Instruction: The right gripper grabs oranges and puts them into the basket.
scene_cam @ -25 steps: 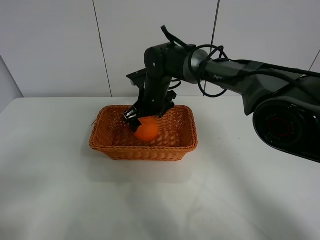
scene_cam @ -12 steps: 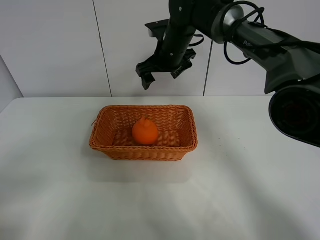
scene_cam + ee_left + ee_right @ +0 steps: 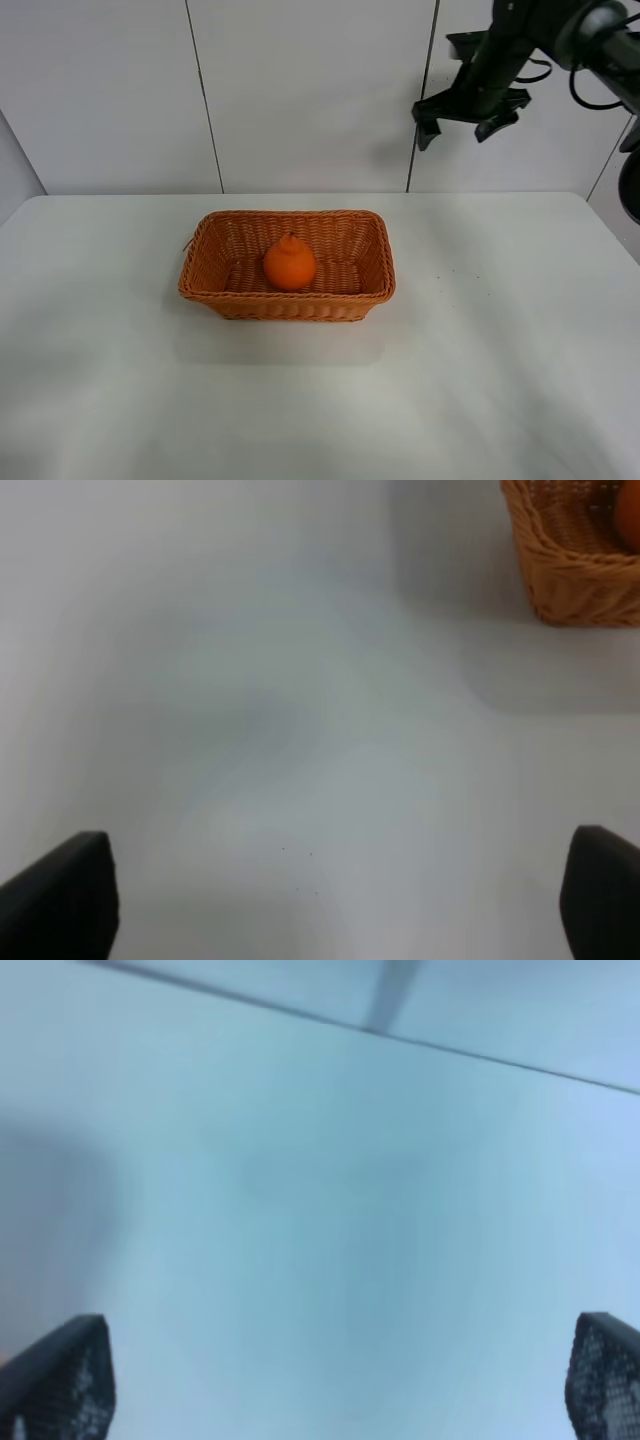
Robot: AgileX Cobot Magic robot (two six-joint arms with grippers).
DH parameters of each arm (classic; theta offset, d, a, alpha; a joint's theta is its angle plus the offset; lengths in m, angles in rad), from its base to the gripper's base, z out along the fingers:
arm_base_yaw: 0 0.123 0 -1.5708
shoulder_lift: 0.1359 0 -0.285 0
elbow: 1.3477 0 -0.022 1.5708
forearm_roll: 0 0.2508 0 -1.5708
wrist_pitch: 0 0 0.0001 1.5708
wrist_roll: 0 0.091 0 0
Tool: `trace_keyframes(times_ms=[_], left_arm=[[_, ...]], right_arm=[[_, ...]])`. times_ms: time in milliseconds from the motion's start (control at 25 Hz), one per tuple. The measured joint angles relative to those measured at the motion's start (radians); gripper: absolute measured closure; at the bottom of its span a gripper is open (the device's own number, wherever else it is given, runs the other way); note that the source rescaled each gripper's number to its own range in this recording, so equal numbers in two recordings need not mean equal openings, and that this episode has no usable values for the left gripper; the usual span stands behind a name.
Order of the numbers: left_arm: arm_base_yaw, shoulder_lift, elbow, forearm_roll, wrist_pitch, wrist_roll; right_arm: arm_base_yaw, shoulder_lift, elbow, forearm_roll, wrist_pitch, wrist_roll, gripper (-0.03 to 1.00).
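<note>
The right gripper (image 3: 456, 122) is now hanging high up by the wall, well apart from the basket (image 3: 288, 304). One second ago it was open at the orange (image 3: 290, 263) low inside the basket, and after that it was already rising above it. Its jaws are standing wide and are holding nothing. The orange is sitting upright on the basket floor, free of any contact with the gripper, so I am judging the placing as done. The left gripper (image 3: 330, 905) is also spread wide, over the white table (image 3: 480, 380).
</note>
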Motion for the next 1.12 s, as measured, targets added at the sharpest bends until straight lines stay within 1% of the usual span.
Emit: trace_keyframes(times_ms=[120,240,480,600,760,880,1120], left_arm=[[0.0,0.0,0.0,0.0,0.0,0.0],[0.0,0.0,0.0,0.0,0.0,0.0],[0.0,0.0,0.0,0.0,0.0,0.0],[0.0,0.0,0.0,0.0,0.0,0.0],[0.0,0.0,0.0,0.0,0.0,0.0],[0.0,0.0,0.0,0.0,0.0,0.0],[0.0,0.0,0.0,0.0,0.0,0.0]], right_arm=[[-0.071,0.0,0.0,-0.001,0.0,0.0,-0.03],[-0.109,0.0,0.006,0.001,0.0,0.0,-0.03],[-0.113,-0.02,0.055,0.007,0.0,0.0,-0.03],[-0.112,-0.062,0.117,0.007,-0.001,0.0,-0.03],[-0.112,-0.182,0.269,0.007,-0.003,0.0,-0.03],[-0.112,-0.312,0.439,0.007,-0.004,0.0,-0.03],[-0.112,-0.655,0.88,0.02,-0.005,0.0,-0.03]])
